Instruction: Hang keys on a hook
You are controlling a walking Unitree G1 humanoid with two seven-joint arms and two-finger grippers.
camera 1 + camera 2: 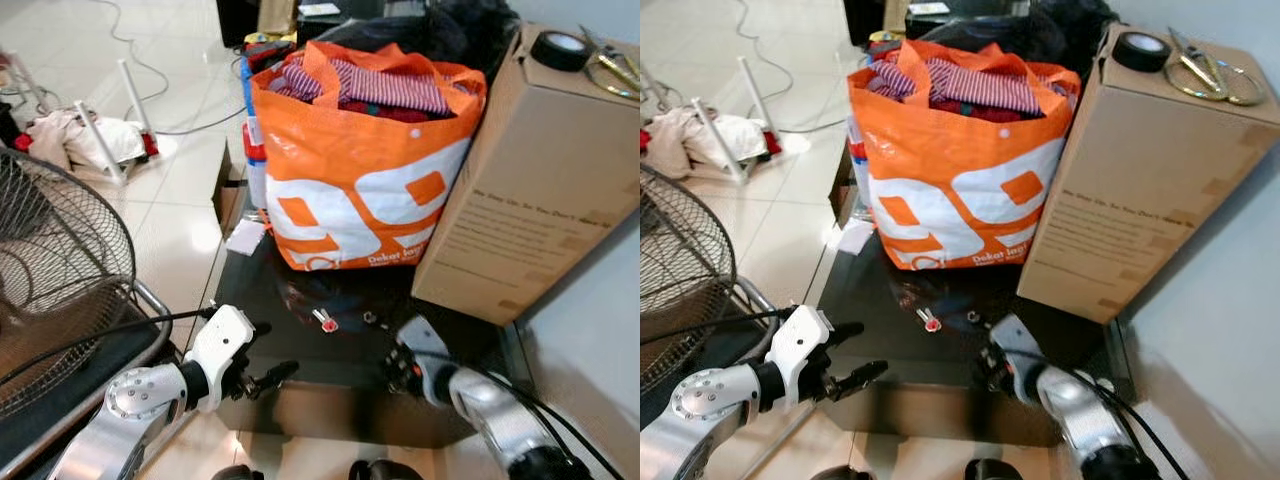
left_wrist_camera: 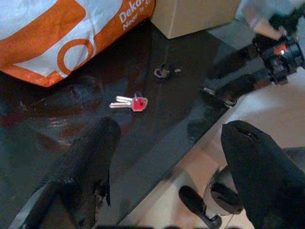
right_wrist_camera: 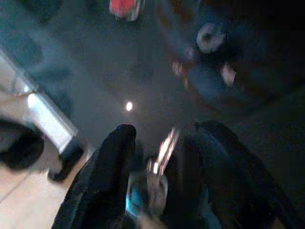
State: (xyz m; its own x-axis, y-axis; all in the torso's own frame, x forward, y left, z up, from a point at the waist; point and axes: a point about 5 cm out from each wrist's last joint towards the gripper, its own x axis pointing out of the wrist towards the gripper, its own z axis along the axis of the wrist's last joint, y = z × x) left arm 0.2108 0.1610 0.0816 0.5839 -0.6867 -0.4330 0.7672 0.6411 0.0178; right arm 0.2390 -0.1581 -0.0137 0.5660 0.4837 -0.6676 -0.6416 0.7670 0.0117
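A silver key with a red head point(image 1: 325, 322) lies flat on the black glass table point(image 1: 300, 400), in front of the orange bag. A small dark metal piece point(image 1: 370, 318) sits just to its right. My left gripper point(image 1: 270, 352) is open at the table's front left edge, short of the red key point(image 2: 131, 102). My right gripper point(image 3: 164, 133) hovers low over the table's front right part point(image 1: 395, 360). It is open around a silver key with a bluish head point(image 3: 162, 152), whose blade sticks out between the fingers.
An orange and white bag point(image 1: 360, 180) full of clothes stands at the back of the table. A tall cardboard box point(image 1: 540, 190) to its right carries a tape roll point(image 1: 560, 48) and scissors point(image 1: 610, 65). A wire fan point(image 1: 50, 270) stands at the left.
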